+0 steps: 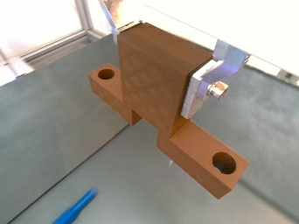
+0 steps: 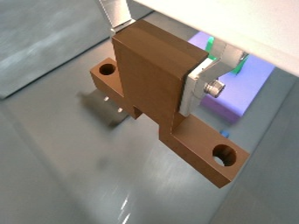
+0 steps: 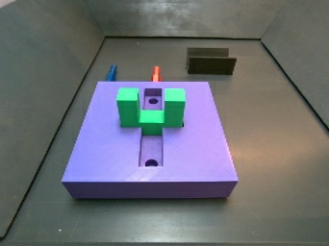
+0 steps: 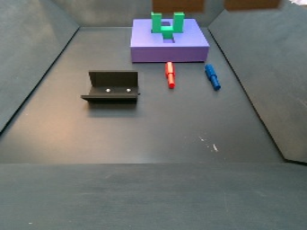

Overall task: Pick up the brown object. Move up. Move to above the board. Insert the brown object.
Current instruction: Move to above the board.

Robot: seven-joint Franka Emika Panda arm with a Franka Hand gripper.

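Close up, the hand (image 1: 176, 70) is clamped on the brown object (image 1: 158, 96) across its upright stem, silver fingers (image 1: 208, 83) pressed to both faces, side arms hanging below, clear of the grey floor. In a wrist view the board (image 2: 233, 101) and green U-shaped block (image 2: 208, 44) sit just beyond. Farther off, in a side view, the block straddles the board's slot (image 3: 153, 144). My worry: any tilt in the grip and the bar jams against the block or the slot edge on the way down.
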